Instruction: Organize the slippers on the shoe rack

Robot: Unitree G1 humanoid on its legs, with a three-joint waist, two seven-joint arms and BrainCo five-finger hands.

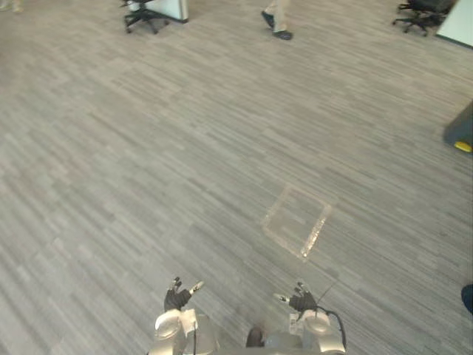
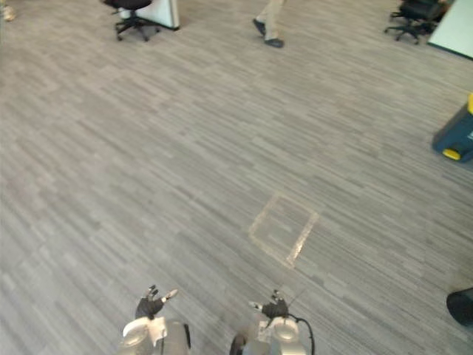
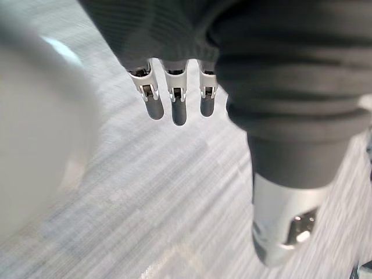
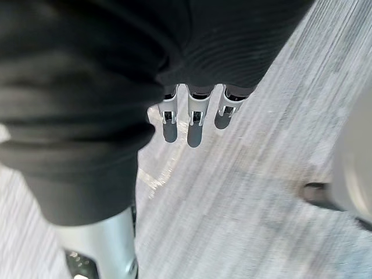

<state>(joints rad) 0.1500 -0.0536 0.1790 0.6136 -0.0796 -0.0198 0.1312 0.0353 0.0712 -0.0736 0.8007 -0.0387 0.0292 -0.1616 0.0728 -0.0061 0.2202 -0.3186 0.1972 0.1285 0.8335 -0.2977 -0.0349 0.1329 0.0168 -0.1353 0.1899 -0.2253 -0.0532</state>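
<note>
Left eye view: your left hand [image 1: 177, 298] and right hand [image 1: 301, 300], bottom centre, fingers straight, holding nothing, over grey carpet [image 1: 148, 163]. Nothing organized yet; you have slippers and rack to locate first.

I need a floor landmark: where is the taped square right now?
The taped square lies on the carpet ahead of the right hand, right of centre in the left eye view.

Office: carpet floor [image 1: 148, 148], swivel chairs [image 1: 144, 13]

Robot hands [image 1: 177, 298] [image 1: 301, 301] low, uncurled, empty
</note>
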